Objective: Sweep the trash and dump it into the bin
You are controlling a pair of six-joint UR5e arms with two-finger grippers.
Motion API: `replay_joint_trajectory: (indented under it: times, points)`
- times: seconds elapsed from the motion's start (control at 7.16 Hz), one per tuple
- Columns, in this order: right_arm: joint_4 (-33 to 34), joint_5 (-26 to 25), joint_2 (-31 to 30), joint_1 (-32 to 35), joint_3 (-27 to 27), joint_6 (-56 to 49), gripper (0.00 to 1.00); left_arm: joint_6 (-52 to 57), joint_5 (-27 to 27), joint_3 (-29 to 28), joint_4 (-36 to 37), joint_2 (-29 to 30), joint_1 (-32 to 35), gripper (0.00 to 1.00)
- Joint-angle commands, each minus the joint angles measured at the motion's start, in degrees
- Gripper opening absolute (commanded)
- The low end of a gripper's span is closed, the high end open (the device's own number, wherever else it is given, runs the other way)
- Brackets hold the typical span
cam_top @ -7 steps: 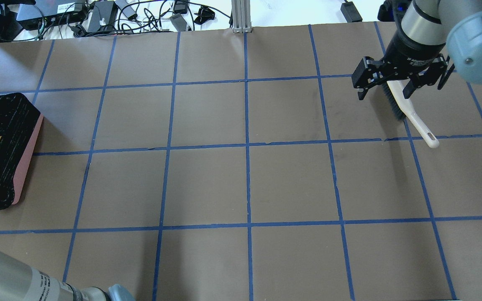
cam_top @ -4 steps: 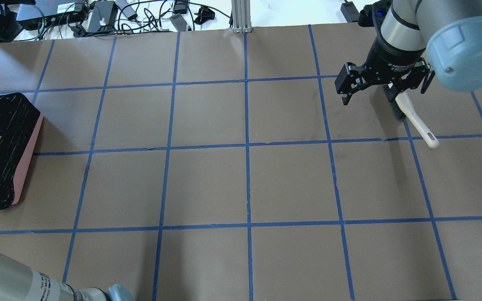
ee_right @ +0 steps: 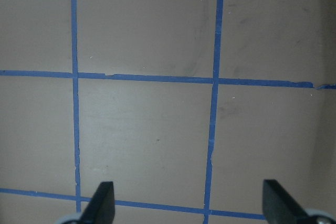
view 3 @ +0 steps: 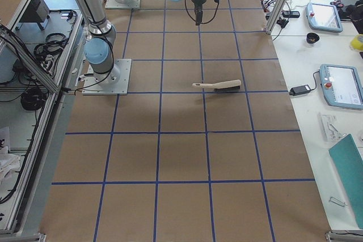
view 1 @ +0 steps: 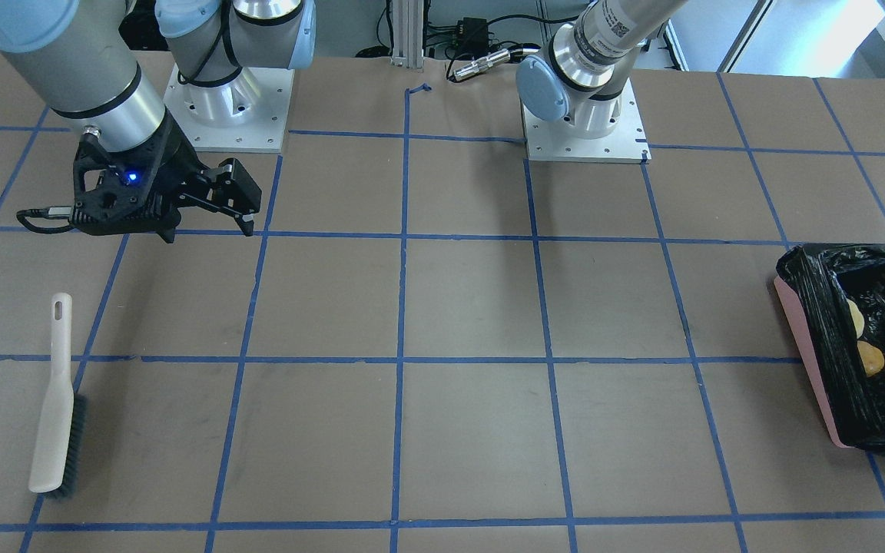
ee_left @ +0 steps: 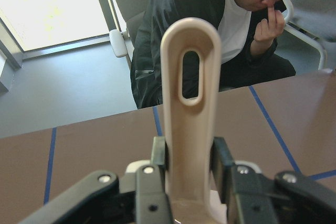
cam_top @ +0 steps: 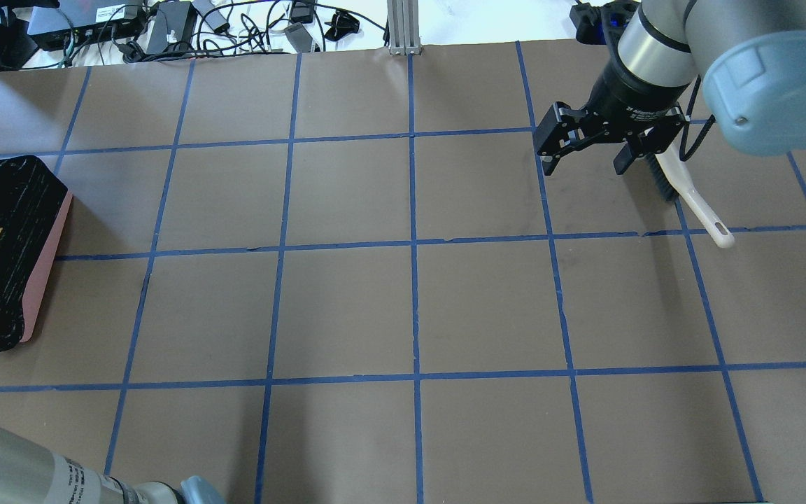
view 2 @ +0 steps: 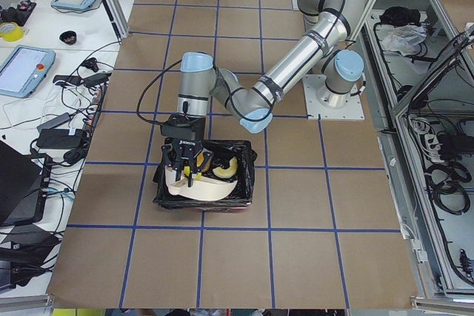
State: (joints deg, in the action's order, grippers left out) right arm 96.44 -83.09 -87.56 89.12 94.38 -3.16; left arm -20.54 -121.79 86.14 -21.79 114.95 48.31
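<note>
You are looking at a table [cam_top: 347, 308] covered in dull brown paper, crossed by a grid of blue tape lines [cam_top: 415, 315]. Your bin [view 1: 802, 349] is pink with a glossy black bag [view 1: 815, 299] lining it, and in it show a pale yellow bit of trash [view 1: 856, 316] and an orange-yellow lump [view 1: 870, 358]. The brush [view 1: 54, 399] is cream with dark grey bristles [view 1: 76, 445], the dustpan [ee_left: 189, 124] beige, the right gripper [cam_top: 584, 166] black.

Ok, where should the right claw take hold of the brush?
Grip the slim handle, coming straight down and closing across its narrow width. The brush lies on its side, with the bristles facing the middle of the table, so the handle is bare on both sides. The right claw is already open.
</note>
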Motion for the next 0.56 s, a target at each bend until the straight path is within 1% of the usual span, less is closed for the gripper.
replay_joint_trajectory:
  times: [0.0,0.14,0.28,0.42]
  points:
    - [0.0,-0.3,0.3,0.0,0.1,0.5,1.00,1.4,0.2,-1.2,-0.9,0.0,-0.1,0.00]
    - [0.3,-0.6,0.3,0.0,0.1,0.5,1.00,1.6,0.6,-0.2,0.8,-0.2,-0.4,0.00]
    - [0.8,-2.6,0.2,0.0,0.0,0.5,1.00,1.6,0.6,-0.4,1.0,0.2,-0.4,0.00]
    - [0.7,-10.4,0.2,0.0,0.0,0.6,1.00,1.7,0.6,0.3,1.1,-0.6,-0.4,0.00]
